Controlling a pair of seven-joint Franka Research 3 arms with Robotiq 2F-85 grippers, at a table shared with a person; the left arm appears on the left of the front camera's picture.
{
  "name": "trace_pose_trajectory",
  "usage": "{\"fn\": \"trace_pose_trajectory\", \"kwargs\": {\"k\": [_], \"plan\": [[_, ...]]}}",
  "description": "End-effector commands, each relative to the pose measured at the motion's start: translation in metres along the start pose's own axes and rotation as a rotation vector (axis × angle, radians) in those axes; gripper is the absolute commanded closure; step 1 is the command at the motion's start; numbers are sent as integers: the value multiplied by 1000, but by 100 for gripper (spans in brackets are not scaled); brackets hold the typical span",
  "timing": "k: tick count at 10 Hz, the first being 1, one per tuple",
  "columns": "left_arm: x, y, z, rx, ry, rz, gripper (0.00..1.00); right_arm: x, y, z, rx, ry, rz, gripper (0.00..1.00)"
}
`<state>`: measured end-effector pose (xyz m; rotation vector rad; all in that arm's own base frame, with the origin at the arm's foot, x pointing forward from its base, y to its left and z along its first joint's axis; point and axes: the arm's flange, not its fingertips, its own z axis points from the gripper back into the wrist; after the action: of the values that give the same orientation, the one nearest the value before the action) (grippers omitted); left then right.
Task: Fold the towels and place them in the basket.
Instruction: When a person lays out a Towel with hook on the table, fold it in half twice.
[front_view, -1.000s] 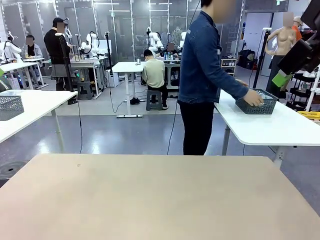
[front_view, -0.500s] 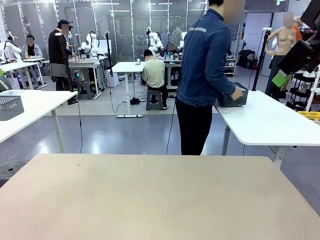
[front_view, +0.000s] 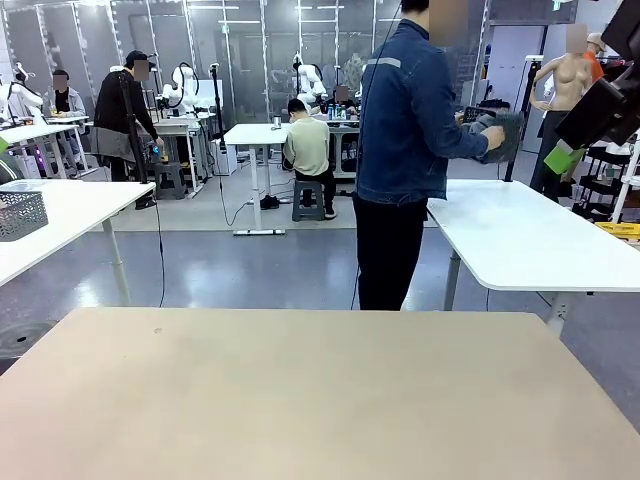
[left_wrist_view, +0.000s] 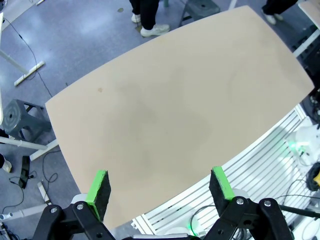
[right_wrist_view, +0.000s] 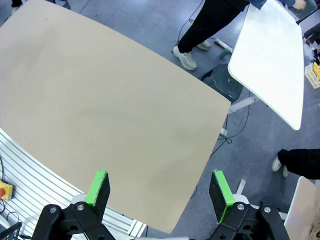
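With left gripper (left_wrist_view: 159, 187) and right gripper (right_wrist_view: 160, 187) spread wide, the basket (front_view: 505, 125) carried at upper right could be placed beyond reach.

We look down past our right gripper (right_wrist_view: 159, 177), jaws spread wide apart, onto the beige surface (right_wrist_view: 100, 90). Beyond its far edge stands a person (right_wrist_view: 212, 22) in dark trousers and pale shoes, beside a white table (right_wrist_view: 272, 55).
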<state>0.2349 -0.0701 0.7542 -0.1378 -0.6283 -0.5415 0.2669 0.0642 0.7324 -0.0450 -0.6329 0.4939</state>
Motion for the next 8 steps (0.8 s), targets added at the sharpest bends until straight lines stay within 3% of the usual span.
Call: {"fn": "trace_pose_trajectory", "kwargs": {"k": [1,8], "plan": [[1,0,1,1,0,-3,0,1,0,0,-2,-4,-1,0],[1,0,1,1,0,-3,0,1,0,0,-2,-4,-1,0]]}}
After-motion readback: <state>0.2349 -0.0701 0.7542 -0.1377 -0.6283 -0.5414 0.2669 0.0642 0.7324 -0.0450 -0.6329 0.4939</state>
